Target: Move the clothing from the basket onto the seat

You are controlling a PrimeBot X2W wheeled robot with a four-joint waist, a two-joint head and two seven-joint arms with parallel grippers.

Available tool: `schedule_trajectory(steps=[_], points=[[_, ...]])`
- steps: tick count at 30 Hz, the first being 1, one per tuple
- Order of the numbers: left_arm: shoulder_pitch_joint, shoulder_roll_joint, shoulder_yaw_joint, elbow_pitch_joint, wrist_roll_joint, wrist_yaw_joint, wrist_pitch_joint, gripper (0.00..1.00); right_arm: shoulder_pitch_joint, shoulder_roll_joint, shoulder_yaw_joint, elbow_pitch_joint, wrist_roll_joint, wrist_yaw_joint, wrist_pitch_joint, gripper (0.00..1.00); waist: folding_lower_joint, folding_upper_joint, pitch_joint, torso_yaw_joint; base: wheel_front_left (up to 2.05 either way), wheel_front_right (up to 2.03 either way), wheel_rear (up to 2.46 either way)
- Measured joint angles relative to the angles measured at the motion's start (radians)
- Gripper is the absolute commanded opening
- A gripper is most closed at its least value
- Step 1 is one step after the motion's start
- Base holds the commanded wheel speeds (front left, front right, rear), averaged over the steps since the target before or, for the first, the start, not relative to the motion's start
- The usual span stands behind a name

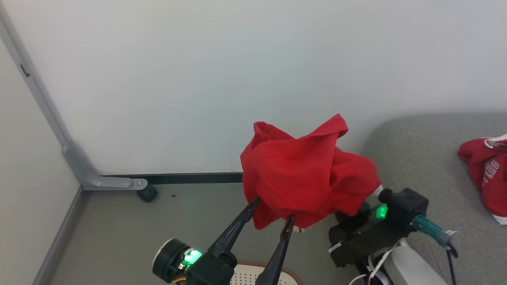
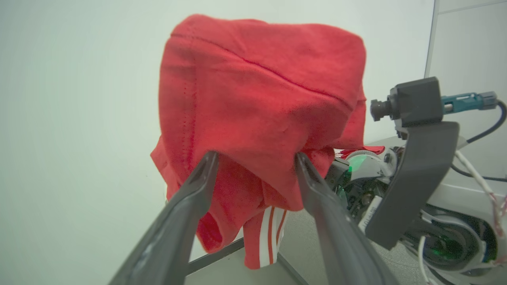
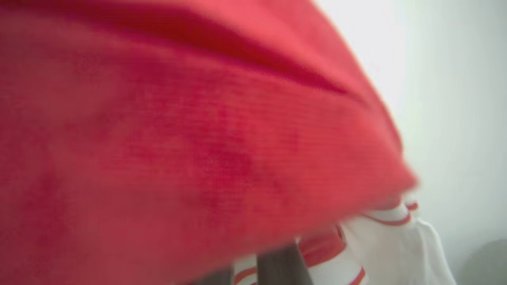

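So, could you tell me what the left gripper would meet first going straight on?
The red garment, hanging right at the open left gripper's fingertips; whether they touch it I cannot tell.

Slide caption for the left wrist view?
Left hand open, fingertips against a bunched red garment held aloft before a pale wall.

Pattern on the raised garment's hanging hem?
White stripes on bright red fabric garment; left wrist view best.

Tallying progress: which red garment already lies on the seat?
The lettered garment at the head view's right edge; the other garment hangs midair.
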Motion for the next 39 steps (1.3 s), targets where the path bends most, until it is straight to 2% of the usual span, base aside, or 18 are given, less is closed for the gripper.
schedule_trajectory(steps=[9,17,23,29,39], points=[[0.085,0.050,-0.013,-0.008,0.006,0.004,0.018,1.00,-0.014,-0.078,-0.115,-0.006,0.002,-0.042,-0.012,0.00,-0.0001,0.0000,0.001,-0.061,0.00,0.00,0.00],[0.130,0.066,-0.035,-0.010,0.016,0.009,0.022,1.00,-0.012,-0.163,-0.227,-0.035,0.023,-0.078,-0.021,0.00,0.0000,0.0000,0.014,-0.125,0.00,0.00,0.00],[0.157,0.071,-0.054,-0.034,0.025,0.010,0.026,1.00,0.006,-0.179,-0.277,-0.090,0.033,-0.105,-0.022,0.00,0.0000,0.0000,0.036,-0.173,0.00,0.00,0.00],[0.153,0.071,-0.069,-0.049,0.051,0.009,0.035,1.00,0.009,-0.178,-0.304,-0.104,0.045,-0.115,-0.022,0.00,0.0000,0.0000,0.074,-0.227,0.00,0.00,0.00],[0.098,0.080,-0.081,-0.053,0.079,-0.002,0.071,1.00,-0.045,-0.196,-0.378,-0.099,0.067,-0.116,-0.030,0.00,0.0000,0.0000,0.156,-0.338,0.00,0.00,0.00]])
